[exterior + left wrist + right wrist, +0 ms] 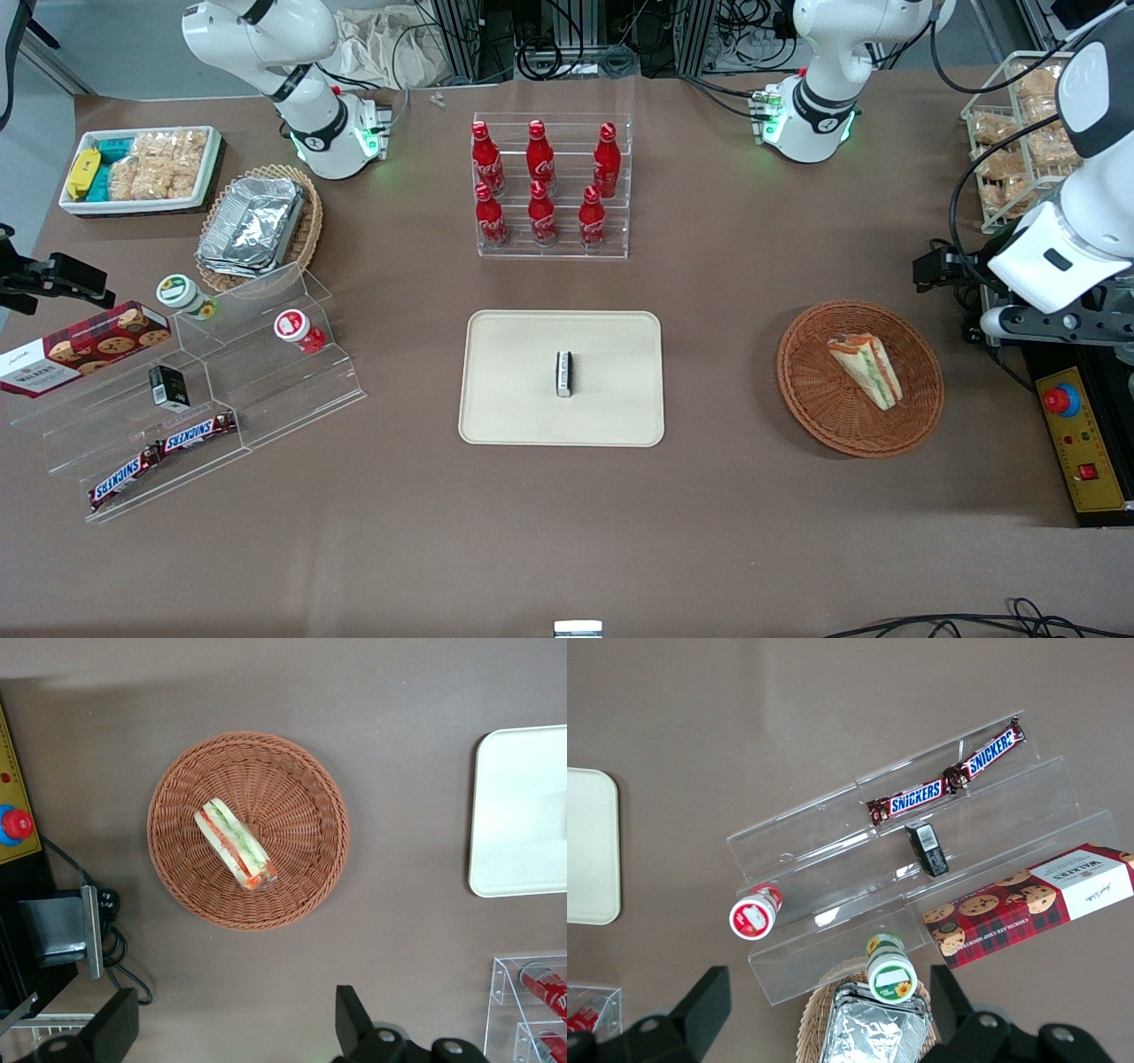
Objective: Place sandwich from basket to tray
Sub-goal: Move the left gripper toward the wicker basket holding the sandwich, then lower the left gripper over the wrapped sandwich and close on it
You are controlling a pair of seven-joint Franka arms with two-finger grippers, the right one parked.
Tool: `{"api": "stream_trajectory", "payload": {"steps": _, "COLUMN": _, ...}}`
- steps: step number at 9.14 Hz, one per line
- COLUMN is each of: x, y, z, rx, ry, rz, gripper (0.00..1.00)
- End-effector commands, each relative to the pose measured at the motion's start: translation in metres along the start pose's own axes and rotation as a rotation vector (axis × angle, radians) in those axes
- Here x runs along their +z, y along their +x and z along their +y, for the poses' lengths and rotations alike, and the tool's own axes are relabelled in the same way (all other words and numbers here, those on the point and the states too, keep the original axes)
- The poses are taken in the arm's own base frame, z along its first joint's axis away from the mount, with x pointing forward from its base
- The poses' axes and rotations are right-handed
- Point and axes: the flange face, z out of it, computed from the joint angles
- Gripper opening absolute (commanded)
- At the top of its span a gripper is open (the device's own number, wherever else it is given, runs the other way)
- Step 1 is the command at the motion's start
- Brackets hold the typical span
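The sandwich (235, 842) lies in the basket (306, 875) near the working arm's end of the desk (726, 496), well apart from the tray (514, 399) at mid-desk, while the claw (235, 1028) hangs above, fingers (353, 1017) spread and holding nothing.

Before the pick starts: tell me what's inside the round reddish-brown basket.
The basket holds only the sandwich, a wrapped wedge lying near its middle with green and red filling showing. The weave under the sandwich is covered. The gripper hangs open above the table beside the basket, touching nothing.
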Motion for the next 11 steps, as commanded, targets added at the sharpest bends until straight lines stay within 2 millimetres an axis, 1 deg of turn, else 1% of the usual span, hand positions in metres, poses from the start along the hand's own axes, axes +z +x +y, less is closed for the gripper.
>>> {"api": "stream_trajectory", "payload": {"steps": 1, "x": 0.024, "y": -0.003, "z": -0.014, "rx": -0.030, "ry": 0.002, "rz": -0.046, "gripper": 1.00}}
{"api": "stream_trajectory", "payload": {"steps": 2, "x": 0.037, "y": -0.003, "z": -0.028, "rx": -0.056, "ry": 0.001, "rz": -0.032, "gripper": 1.00}}
{"api": "stream_trajectory", "payload": {"steps": 3, "x": 0.057, "y": -0.007, "z": -0.044, "rx": -0.090, "ry": -0.006, "rz": -0.019, "gripper": 1.00}}
{"api": "stream_trajectory", "payload": {"steps": 4, "x": 0.078, "y": -0.009, "z": -0.048, "rx": -0.100, "ry": -0.007, "rz": -0.039, "gripper": 1.00}}
{"api": "stream_trajectory", "payload": {"steps": 5, "x": 0.103, "y": -0.010, "z": -0.052, "rx": -0.108, "ry": -0.003, "rz": -0.053, "gripper": 1.00}}
{"api": "stream_trajectory", "payload": {"steps": 6, "x": 0.136, "y": -0.016, "z": -0.057, "rx": -0.137, "ry": -0.003, "rz": -0.047, "gripper": 1.00}}
{"api": "stream_trajectory", "payload": {"steps": 7, "x": 0.164, "y": -0.019, "z": -0.057, "rx": -0.191, "ry": -0.002, "rz": -0.028, "gripper": 1.00}}
{"api": "stream_trajectory", "payload": {"steps": 9, "x": 0.192, "y": -0.013, "z": -0.053, "rx": -0.446, "ry": -0.003, "rz": 0.015, "gripper": 1.00}}
{"api": "stream_trajectory", "payload": {"steps": 10, "x": 0.210, "y": -0.013, "z": -0.052, "rx": -0.550, "ry": -0.021, "rz": 0.039, "gripper": 1.00}}
{"api": "stream_trajectory", "payload": {"steps": 11, "x": 0.235, "y": -0.015, "z": -0.052, "rx": -0.663, "ry": -0.029, "rz": 0.057, "gripper": 1.00}}
